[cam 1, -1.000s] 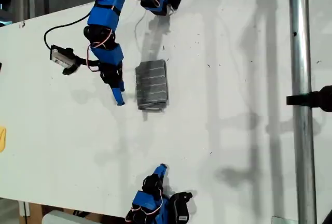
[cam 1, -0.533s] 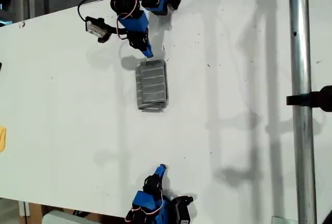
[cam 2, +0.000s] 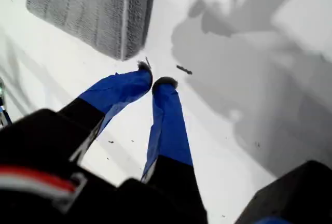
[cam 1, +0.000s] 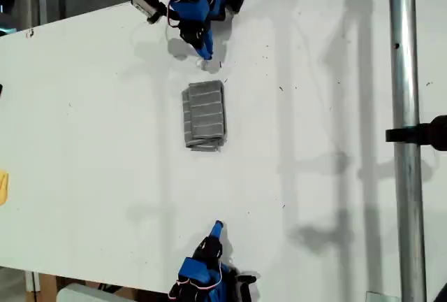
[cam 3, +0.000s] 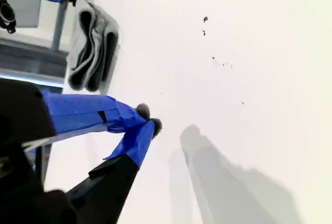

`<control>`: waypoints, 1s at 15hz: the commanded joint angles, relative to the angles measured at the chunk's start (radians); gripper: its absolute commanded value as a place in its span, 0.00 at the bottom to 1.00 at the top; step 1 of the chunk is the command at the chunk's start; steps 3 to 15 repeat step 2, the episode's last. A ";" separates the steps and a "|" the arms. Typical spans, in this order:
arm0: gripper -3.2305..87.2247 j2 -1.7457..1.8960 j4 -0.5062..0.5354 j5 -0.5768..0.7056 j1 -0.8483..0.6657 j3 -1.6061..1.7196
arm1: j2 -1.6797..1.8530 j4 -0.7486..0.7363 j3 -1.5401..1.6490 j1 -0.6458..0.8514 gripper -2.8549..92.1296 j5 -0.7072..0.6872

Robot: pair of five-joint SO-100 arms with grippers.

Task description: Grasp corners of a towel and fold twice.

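1. The towel (cam 1: 204,115), a thin dark grey cloth with thin white stripes, lies folded into a compact rectangle on the white table (cam 1: 314,141), its stacked layers showing at one end in the second wrist view (cam 3: 93,47).
2. My first gripper (cam 2: 152,81), blue-taped, hangs just beyond the towel's far short edge, not touching it, tips pinched together on nothing.
3. My second gripper (cam 3: 149,119) sits well apart from the towel, near the table's opposite edge, tips likewise closed and empty.
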 commanded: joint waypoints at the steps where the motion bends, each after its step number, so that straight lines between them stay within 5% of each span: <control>1: 0.01 0.006 0.005 -0.002 -0.014 0.006 | 0.032 0.023 -0.055 0.101 0.10 -0.107; 15: 0.01 0.006 0.005 -0.002 -0.014 0.006 | 0.032 0.021 -0.054 0.133 0.10 -0.106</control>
